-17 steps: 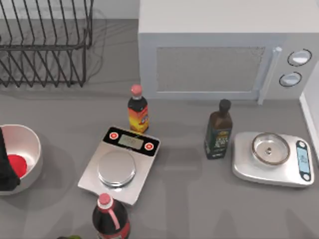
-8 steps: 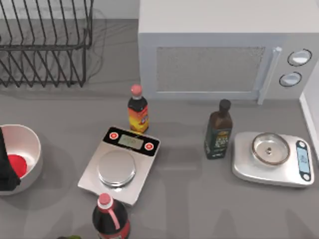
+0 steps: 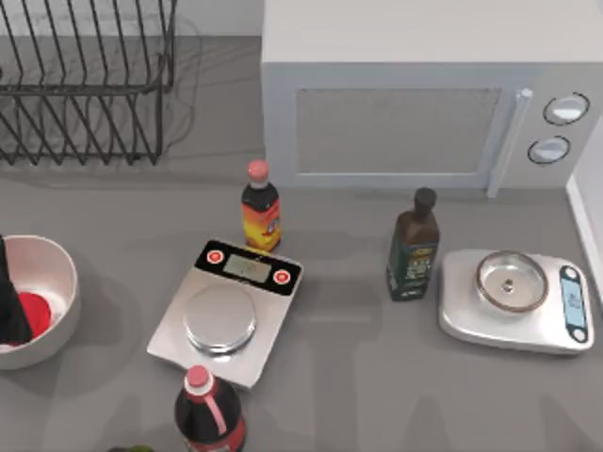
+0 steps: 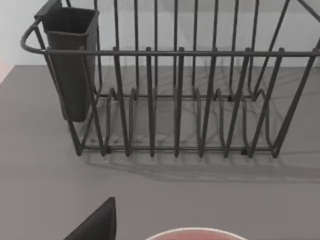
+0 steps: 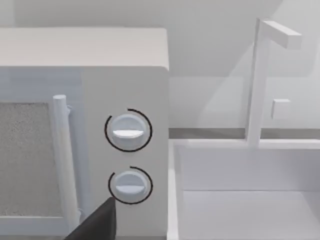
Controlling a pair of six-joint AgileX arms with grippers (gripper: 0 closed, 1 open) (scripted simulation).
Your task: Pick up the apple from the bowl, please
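The white bowl [image 3: 58, 268] stands at the table's left edge, with the red apple [image 3: 38, 312] lying inside it. My left gripper [image 3: 11, 306] hangs down into the bowl at the apple's left side, open, and covers part of the fruit. Whether it touches the apple I cannot tell. In the left wrist view one dark finger [image 4: 95, 225] shows beside the bowl's rim [image 4: 195, 233]. My right arm is parked off to the right. Its wrist view shows one finger [image 5: 95, 225], set wide, in front of the microwave's knobs [image 5: 128, 131].
A wire dish rack [image 3: 85, 80] stands at the back left and a microwave [image 3: 415, 94] at the back. A silver scale [image 3: 226, 311], a sauce bottle [image 3: 260, 207], a cola bottle [image 3: 207, 410], a dark oil bottle [image 3: 413, 247] and a second scale with a steel dish [image 3: 513, 297] fill the middle and right.
My left gripper has shifted slightly left and back within the bowl, so a little more of the apple shows. Nothing else has moved.
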